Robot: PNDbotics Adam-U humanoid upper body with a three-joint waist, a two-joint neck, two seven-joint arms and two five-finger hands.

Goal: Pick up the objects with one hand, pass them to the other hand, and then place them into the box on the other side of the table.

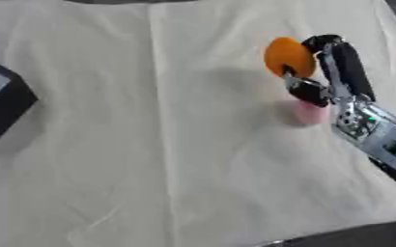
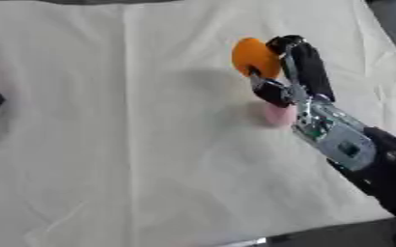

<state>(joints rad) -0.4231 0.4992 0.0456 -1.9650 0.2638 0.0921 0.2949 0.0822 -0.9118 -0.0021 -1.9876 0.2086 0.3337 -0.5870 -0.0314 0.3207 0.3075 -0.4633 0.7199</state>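
Observation:
An orange round object (image 1: 288,56) is held above the white cloth at the right, with my right hand (image 1: 335,67) curled round it, fingers over its far side and thumb below. A small pink object (image 1: 310,113) sits on the cloth just under the hand's fingers. A dark box (image 1: 3,103) with a pale inside lies at the left edge of the table. My left hand shows in no view.
A creased white cloth (image 1: 167,144) covers the whole table. The table's dark front edge (image 1: 353,236) shows at the lower right.

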